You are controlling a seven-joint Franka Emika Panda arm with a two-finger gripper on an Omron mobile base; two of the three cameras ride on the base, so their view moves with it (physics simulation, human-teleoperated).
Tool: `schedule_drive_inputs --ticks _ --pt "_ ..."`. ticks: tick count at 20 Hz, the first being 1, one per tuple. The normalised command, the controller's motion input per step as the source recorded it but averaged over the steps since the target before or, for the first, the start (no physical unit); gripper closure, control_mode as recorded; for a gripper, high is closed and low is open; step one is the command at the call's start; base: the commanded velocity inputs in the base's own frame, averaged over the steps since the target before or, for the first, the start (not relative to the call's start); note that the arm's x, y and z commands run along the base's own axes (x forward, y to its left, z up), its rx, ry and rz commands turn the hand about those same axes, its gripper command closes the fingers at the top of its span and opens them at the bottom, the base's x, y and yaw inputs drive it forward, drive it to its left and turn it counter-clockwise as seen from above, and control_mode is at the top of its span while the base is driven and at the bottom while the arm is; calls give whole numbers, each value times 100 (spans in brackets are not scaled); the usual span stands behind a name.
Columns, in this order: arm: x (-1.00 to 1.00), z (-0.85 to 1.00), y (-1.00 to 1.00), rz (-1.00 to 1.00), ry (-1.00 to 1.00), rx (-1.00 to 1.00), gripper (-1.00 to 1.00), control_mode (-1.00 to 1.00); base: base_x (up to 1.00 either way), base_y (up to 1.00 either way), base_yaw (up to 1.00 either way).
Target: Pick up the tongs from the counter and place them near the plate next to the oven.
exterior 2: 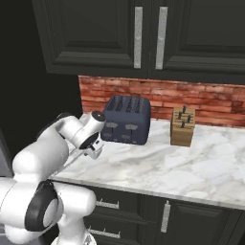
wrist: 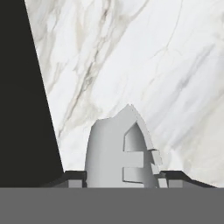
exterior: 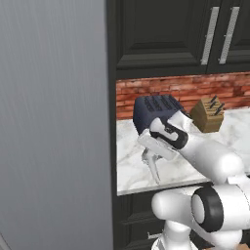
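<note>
The silver-grey tongs (exterior: pixel 154 171) hang from my gripper (exterior: pixel 149 152) over the left front part of the white marble counter (exterior: pixel 131 172). My gripper is shut on them. In the hand view the tongs (wrist: pixel 120 148) rise broad and grey between the two dark fingertips (wrist: pixel 72 177), with the marble counter (wrist: pixel 144 61) below them. From the right base view my gripper (exterior 2: pixel 92 151) hovers at the counter's left end, and the tongs (exterior 2: pixel 71 161) show as a thin sliver slanting down to the left. The plate and the oven are out of view.
A dark blue toaster (exterior: pixel 157 111) stands at the back just behind my hand, and a wooden knife block (exterior: pixel 209 115) sits right of it by the brick wall. A tall grey panel (exterior: pixel 53 122) bounds the counter's left end. Dark cabinets (exterior 2: pixel 143 33) hang above.
</note>
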Motion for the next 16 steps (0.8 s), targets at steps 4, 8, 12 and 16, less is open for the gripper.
schedule_drive_inputs --ticks 4,8,12,16 --pt "-33 43 -18 2 0 -10 100 -100 0 0 0" --pt "-9 48 -11 -11 0 -7 100 -100 0 0 0" --pt "-10 40 -17 -15 0 -15 100 -100 0 0 0" --pt "-23 31 -21 -4 0 -5 100 -100 0 0 0"
